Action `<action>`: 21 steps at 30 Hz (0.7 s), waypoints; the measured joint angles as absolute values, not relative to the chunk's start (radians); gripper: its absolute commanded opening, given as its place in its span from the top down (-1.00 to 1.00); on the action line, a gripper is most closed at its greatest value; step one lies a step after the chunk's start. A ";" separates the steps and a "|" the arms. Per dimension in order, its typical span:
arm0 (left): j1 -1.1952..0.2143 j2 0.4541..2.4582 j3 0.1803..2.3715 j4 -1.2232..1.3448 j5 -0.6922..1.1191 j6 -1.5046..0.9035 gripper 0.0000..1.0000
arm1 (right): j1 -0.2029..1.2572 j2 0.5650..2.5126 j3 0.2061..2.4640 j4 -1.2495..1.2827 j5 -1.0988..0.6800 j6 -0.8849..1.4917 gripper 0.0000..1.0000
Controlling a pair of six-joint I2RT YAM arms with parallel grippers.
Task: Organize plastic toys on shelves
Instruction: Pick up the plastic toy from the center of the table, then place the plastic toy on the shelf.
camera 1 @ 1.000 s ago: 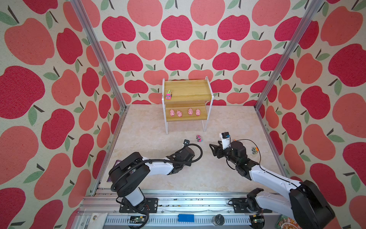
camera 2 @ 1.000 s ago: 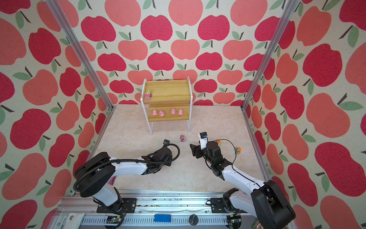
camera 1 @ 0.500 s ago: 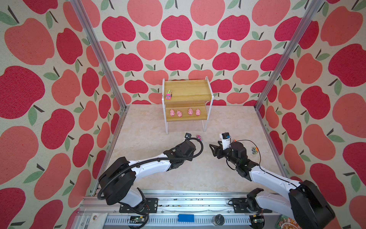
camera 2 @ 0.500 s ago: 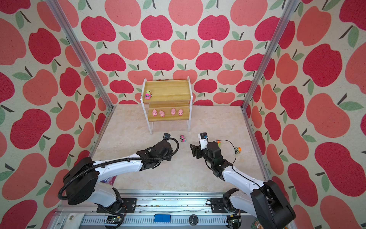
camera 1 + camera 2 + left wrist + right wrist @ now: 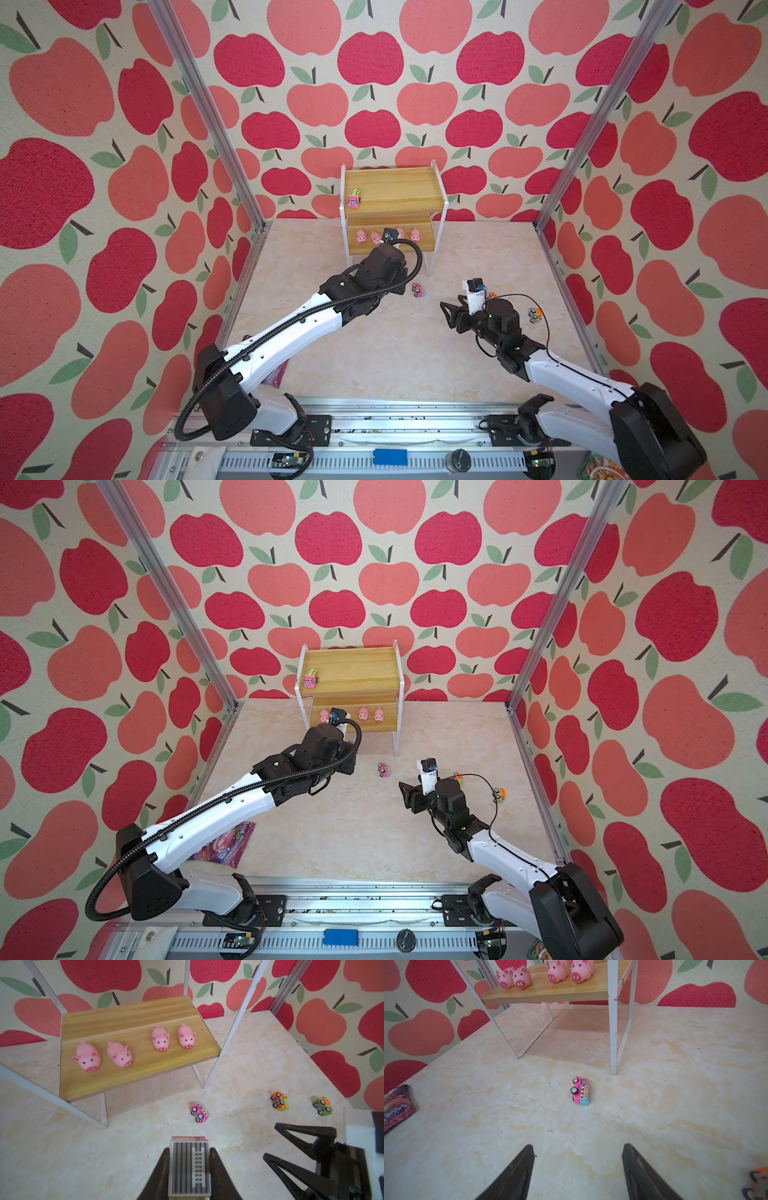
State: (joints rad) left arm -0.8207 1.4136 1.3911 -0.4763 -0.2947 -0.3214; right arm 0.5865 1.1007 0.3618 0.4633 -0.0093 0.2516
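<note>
Truck (image 5: 189, 1174) with a striped roof sits clamped in the left gripper (image 5: 189, 1153) before the shelves (image 5: 395, 195), where four pigs (image 5: 87, 1059) line the lower board (image 5: 145, 1068) and a pink truck (image 5: 354, 199) the upper. Farther right a pink-blue truck (image 5: 581, 1091) lies sideways on the table (image 5: 675, 1105), the right gripper (image 5: 578, 1147) open and empty nearer, two orange-green trucks (image 5: 279, 1101) (image 5: 322, 1105) rightmost.

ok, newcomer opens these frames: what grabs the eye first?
The loud apple-print walls, then the wooden rack at the back with four pink pigs lined up on its lower board and one truck on top. Nearer, the left tool is shut on a small ladder-striped toy, and a pink truck lies on its side on the table before the open right tool.
</note>
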 measured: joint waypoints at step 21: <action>-0.561 1.840 2.426 -0.906 -0.178 -0.135 0.42 | 0.589 1.179 0.354 0.508 -0.055 0.239 -0.40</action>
State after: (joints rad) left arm -0.5613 1.8397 2.4264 -0.9062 -0.1783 -0.1349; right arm 0.5888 1.1786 0.3542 0.5076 -0.0547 0.2394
